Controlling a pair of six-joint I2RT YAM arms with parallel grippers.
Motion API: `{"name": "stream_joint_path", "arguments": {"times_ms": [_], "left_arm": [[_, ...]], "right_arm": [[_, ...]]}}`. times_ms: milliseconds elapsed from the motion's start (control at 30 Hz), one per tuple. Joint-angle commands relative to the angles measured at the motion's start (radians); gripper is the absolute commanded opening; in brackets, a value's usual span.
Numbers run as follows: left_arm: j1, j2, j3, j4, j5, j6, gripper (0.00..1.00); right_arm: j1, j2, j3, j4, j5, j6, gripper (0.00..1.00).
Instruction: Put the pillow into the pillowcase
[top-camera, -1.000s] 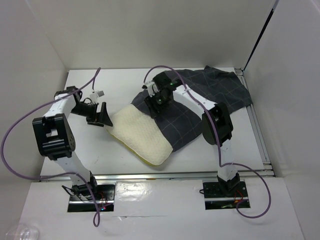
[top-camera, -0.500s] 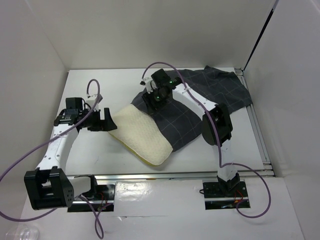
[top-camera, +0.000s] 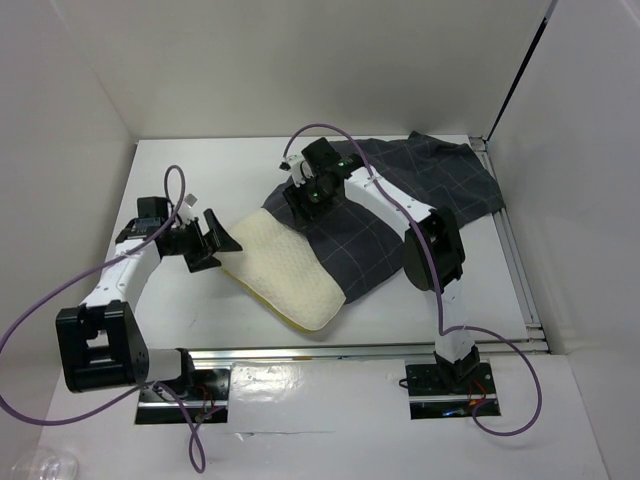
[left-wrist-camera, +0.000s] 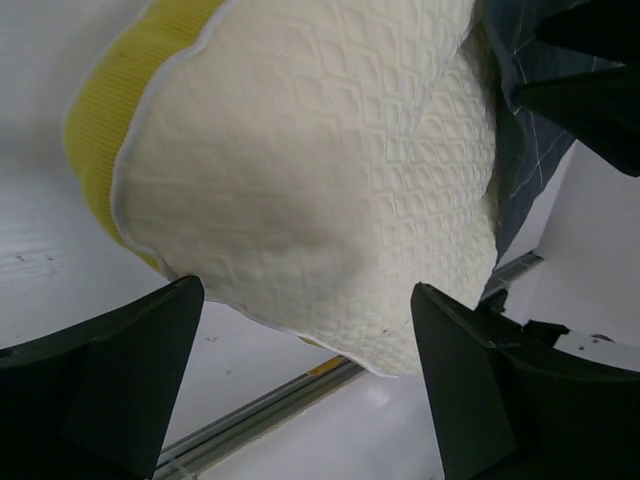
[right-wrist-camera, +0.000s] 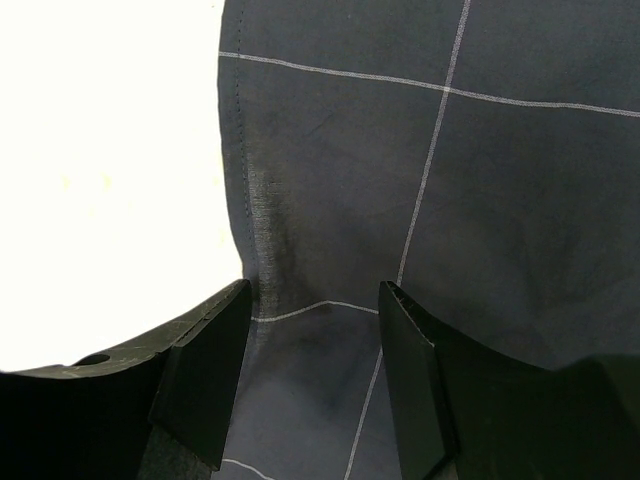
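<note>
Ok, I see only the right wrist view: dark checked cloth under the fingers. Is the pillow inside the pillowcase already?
Observer: Not fully. From the top, the left part of the pillow lies bare; the pillowcase covers the rest.
Operator: Where is the left gripper?
Observer: The left gripper is open beside the pillow's bare left corner, holding nothing.

Cream pillow (top-camera: 285, 270) flat, diag; rt part under charcoal grid pillowcase (top-camera: 462, 185).
</note>
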Motion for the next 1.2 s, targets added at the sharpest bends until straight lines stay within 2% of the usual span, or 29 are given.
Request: {"name": "stream_joint_path", "arguments": {"times_ms": [0,167,333,500,567,733,833,1167], "left_arm": [[0.004,0.041,-0.021,0.053,0.125,-0.128,0.99],[0.016,0.098,0.040,-0.011,0.113,-0.128,0.99],[0.072,0.122,0.124,-0.173,0.102,-0.070,0.99],[0.131,0.098,0.126,-0.304,0.061,0.034,0.99],[0.142,0.075,0.100,-0.304,0.050,0.034,0.99],[0.142,0.034,-0.054,-0.204,0.059,-0.034,0.99],[0.133,0.060,-0.089,-0.167,0.087,-0.045,0.99],[0.096,0.104,-0.233,0.229,0.105,-0.150,0.99]], "right_arm": [[0.008,-0.033,0.014,0.012,-0.003,0.007,0.62],[0.008,-0.033,0.024,0.012,0.007,0.007,0.62],[0.008,-0.033,0.024,0.012,0.016,-0.002,0.62],[0.008,-0.033,0.024,0.012,0.016,-0.002,0.62],[0.008,-0.024,0.024,0.012,0.016,-0.002,0.62],[0.008,-0.013,0.054,0.012,0.016,-0.002,0.62],[0.008,-0.013,0.054,0.012,0.016,-0.002,0.62],[0.017,-0.023,0.024,0.012,0.016,-0.002,0.62]]}}
